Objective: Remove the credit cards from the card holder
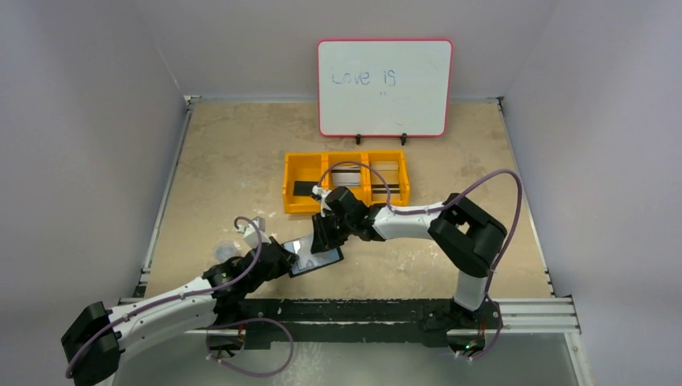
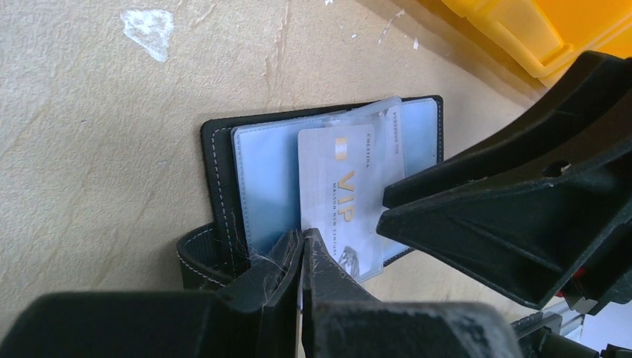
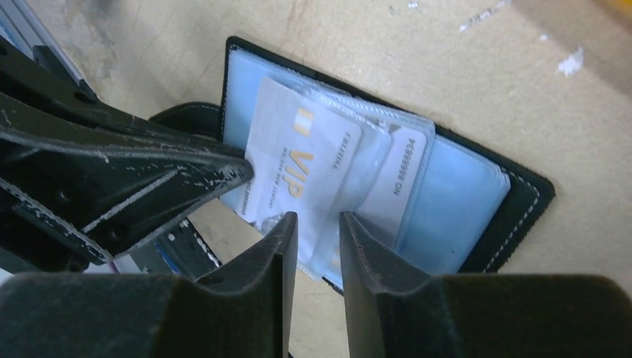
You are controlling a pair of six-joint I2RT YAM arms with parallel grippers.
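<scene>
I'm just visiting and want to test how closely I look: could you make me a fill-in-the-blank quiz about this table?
1. The black card holder lies ___ on the table.
2. The card sticking out of it says ___ in gold letters.
3. The tray behind it is coloured ___.
4. The whiteboard reads "Love ___".
Missing words: open; VIP; yellow; is.

open black card holder (image 2: 217, 160) on table (image 2: 97, 104), vip card (image 2: 339, 198) half out, left hand (image 2: 302, 245) pinching its edge

Table (image 1: 241, 161): card holder (image 1: 323, 259), tray (image 1: 288, 193), whiteboard (image 1: 384, 87)
</scene>
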